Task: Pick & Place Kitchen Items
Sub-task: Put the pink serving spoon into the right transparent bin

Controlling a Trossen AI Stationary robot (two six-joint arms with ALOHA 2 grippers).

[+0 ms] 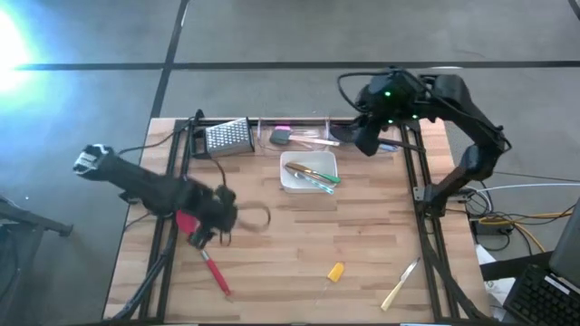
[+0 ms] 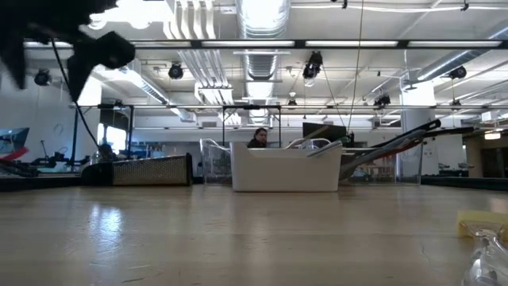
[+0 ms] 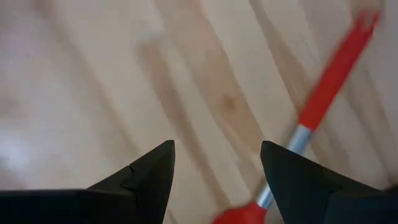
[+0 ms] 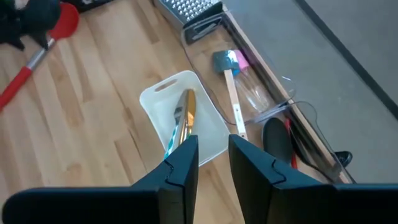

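High view: left gripper (image 1: 201, 232), jaws spread wide and empty, hovers right over the red spatula (image 1: 207, 258) on the table (image 1: 299, 254). Descend off-centre and a finger nudges the handle aside. Right gripper (image 4: 213, 155), narrow and empty, hangs beyond and to the right of the white tray (image 4: 155, 102).

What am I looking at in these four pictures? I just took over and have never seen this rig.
Two dark robot arms work at a wooden table. One picture looks straight down, one looks level across the tabletop, and two come from cameras on the wrists.

The left gripper hangs open over a red spatula and holds nothing. The right gripper is at the table's far edge, behind and to the right of the white tray, with a narrow gap between its fingers and nothing in them.

The tray holds a few utensils. A steel grater lies at the far edge. Near the front lie a yellow piece and a knife.
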